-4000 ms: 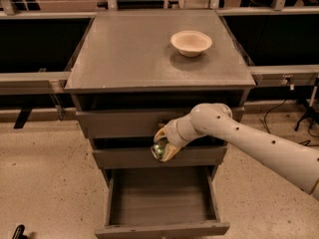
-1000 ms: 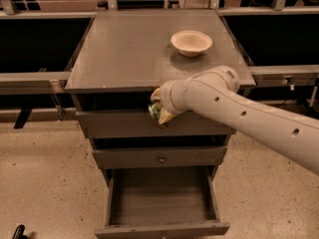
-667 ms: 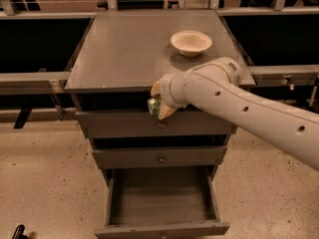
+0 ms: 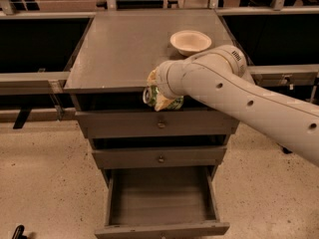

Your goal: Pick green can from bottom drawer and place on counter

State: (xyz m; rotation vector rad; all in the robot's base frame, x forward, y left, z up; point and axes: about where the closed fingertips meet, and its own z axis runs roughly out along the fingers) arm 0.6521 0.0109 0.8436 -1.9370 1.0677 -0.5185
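Since a second earlier the hand (image 4: 156, 91), pinching the green can (image 4: 167, 103), had climbed to the front edge of the worktop (image 4: 124, 44); the carry seemingly needed lifting clear, then setting down.

The gripper (image 4: 155, 89) sat at the front edge of the counter (image 4: 119, 49), matte scuffed grey-brown wood, clamped on the green can (image 4: 162, 100), which was shiny metal. The arm (image 4: 239, 96) behind it looked like smooth cream plastic. The bowl (image 4: 190, 41) just beyond was dull cream, and the bottom drawer (image 4: 162, 200) below was the same flat wood.
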